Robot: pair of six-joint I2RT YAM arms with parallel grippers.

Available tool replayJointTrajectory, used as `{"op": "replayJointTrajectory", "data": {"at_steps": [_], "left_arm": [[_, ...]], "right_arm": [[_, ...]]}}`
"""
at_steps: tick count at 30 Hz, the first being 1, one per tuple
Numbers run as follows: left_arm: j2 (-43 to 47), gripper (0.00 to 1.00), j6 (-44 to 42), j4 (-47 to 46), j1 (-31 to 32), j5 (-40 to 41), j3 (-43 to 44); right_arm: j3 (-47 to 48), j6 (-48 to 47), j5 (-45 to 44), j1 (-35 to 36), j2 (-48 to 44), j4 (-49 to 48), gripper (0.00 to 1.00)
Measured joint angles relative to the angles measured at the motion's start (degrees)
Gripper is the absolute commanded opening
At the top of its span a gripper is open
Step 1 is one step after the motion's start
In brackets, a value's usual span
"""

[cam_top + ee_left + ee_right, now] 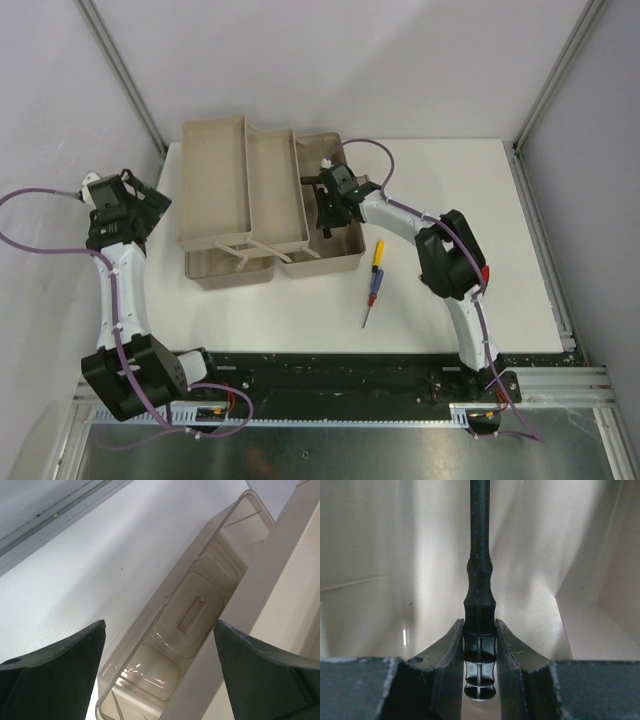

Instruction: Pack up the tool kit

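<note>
Top view: The toolbox stands open toward the back of the white desk. Its fold-out trays are swung out to the left of the base. The right hand reaches into the base compartment at the box's right end. The left hand is off the left side of the trays, at the desk's edge, apart from the box. A yellow-handled tool and a blue-and-red screwdriver lie end to end on the desk just right of the box's front corner, the screwdriver's tip toward the arms.

Left wrist view: The left hand is released, fingers spread wide with nothing between them. Beyond them lies the translucent lid, beside a beige tray wall.

Right wrist view: The right hand is clenched on the ribbed handle of the black hammer, both fingers pressed against it. The shaft runs straight away from the camera, surrounded by the box's beige inner walls. The hammer's head is out of frame.
</note>
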State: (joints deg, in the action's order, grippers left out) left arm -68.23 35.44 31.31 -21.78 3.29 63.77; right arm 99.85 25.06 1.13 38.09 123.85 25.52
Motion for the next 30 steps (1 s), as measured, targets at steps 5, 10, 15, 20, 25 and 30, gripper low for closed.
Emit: {"op": "replayJointTrajectory", "data": {"at_steps": [5, 10, 15, 20, 25, 30], "left_arm": [[-0.02, 0.94, 0.00, 0.02, 0.02, 0.00, 0.00], [0.00, 0.94, 0.00, 0.11, 0.00, 0.02, 0.00], [0.00, 0.94, 0.00, 0.15, 0.02, 0.07, 0.00], [0.00, 0.94, 0.00, 0.15, 0.00, 0.09, 0.00], [0.00, 0.94, -0.02, 0.15, 0.02, 0.13, 0.00], [0.00, 0.94, 0.00, 0.15, 0.02, 0.13, 0.00]], "right_arm": [[0.81, 0.48, -0.74, 0.11, 3.78, 1.51, 0.24], [1.11, 1.22, -1.60, 0.59, 3.85, 2.10, 0.47], [0.70, 1.09, -2.01, 1.22, 3.17, 0.39, 0.58], [-2.12, 1.20, -4.11, 1.46, -1.84, -0.31, 0.47], [-6.25, 1.84, -7.48, 1.40, -10.19, -1.09, 0.15], [-11.39, 2.12, -10.29, 0.96, -19.12, -2.36, 0.30]]}}
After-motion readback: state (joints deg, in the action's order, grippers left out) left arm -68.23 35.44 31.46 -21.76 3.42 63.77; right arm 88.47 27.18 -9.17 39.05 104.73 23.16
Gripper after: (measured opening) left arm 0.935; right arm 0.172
